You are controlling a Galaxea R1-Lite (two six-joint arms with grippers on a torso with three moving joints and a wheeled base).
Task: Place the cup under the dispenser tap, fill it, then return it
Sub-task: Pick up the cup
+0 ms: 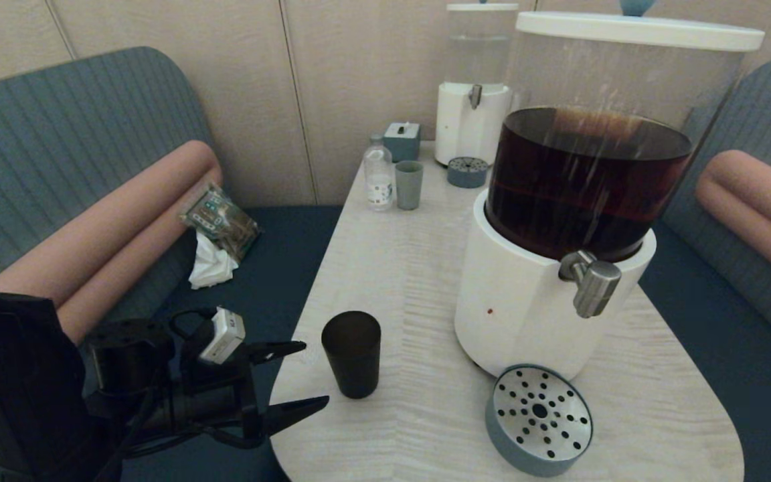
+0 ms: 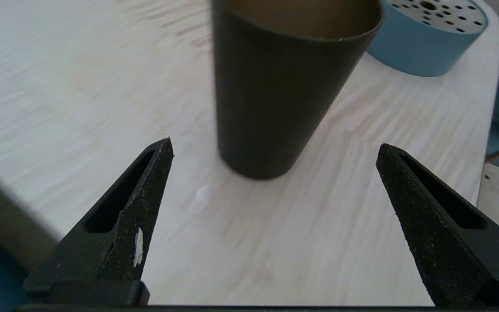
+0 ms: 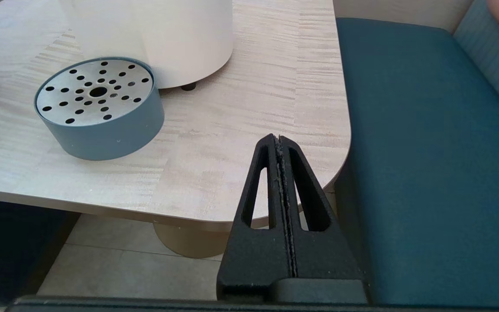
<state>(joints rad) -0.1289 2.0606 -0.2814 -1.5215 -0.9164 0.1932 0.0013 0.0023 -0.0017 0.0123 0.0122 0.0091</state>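
A matte black cup (image 1: 351,353) stands upright on the pale wood-grain worktop (image 1: 399,268), near its front left corner. In the left wrist view its mouth shows no liquid at the part that can be seen, though the bottom of the inside is out of sight, so whether it holds anything cannot be told for certain.

Just to the cup's left, the left end effector (image 1: 305,377) reaches in level from over the worktop's edge. Its two black fingers (image 2: 145,190) stand spread wide, released and holding nothing; the cup sits ahead of the gap between them, not yet enclosed or touched.

To the cup's right stands the big dispenser (image 1: 546,294), with a white base and a clear tank of dark brown liquid. Its brushed-silver dispenser tap (image 1: 591,281) juts from the front, well apart from the cup. Below and in front of it lies a round blue drip tray (image 1: 538,420) with a perforated metal top, with nothing on it.

The right end effector (image 3: 280,143) hangs by the worktop's right front corner, over the floor and a blue seat, fingers clenched together and empty.

Judging by this layout, the task looks barely begun: the cup is ungrasped, and carrying it under the tap, filling it and returning it all seem to remain.
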